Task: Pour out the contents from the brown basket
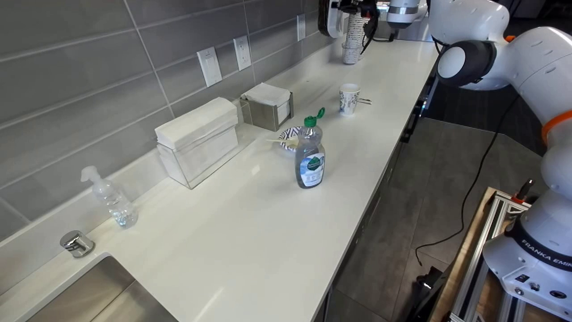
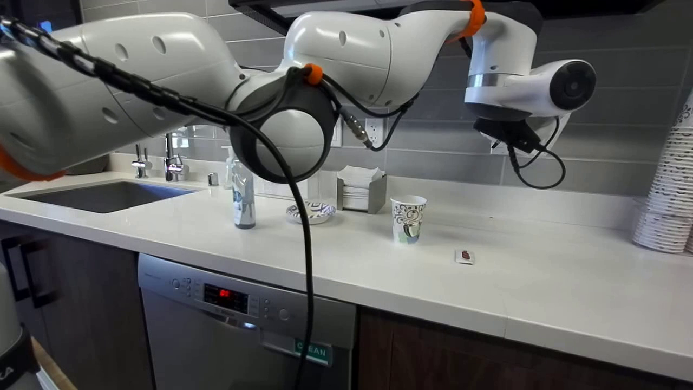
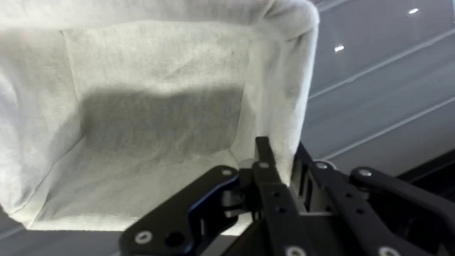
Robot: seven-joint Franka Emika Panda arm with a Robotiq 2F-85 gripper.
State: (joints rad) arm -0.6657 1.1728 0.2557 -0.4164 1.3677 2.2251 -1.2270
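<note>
The brown basket [image 3: 160, 121] fills much of the wrist view. Its inside has a pale cloth lining and nothing lies in it. My gripper [image 3: 280, 151] is shut on its cloth-covered side wall, one finger inside and one outside. In an exterior view the basket [image 1: 323, 18] shows edge-on at the top, its dark side towards the wall and the pale lining beside it. It is held tipped on its side above the counter, and its top is cut off by the frame. In the exterior view from the counter front, the wrist hides the basket.
Below on the counter [image 2: 541, 276] are a small packet [image 2: 464, 257], a paper cup [image 2: 407, 219], a patterned bowl [image 1: 288, 134] and a soap bottle [image 1: 310, 156]. Napkin holders [image 1: 201, 134] stand along the tiled wall. Stacked cups [image 2: 666, 189] stand near the arm's end.
</note>
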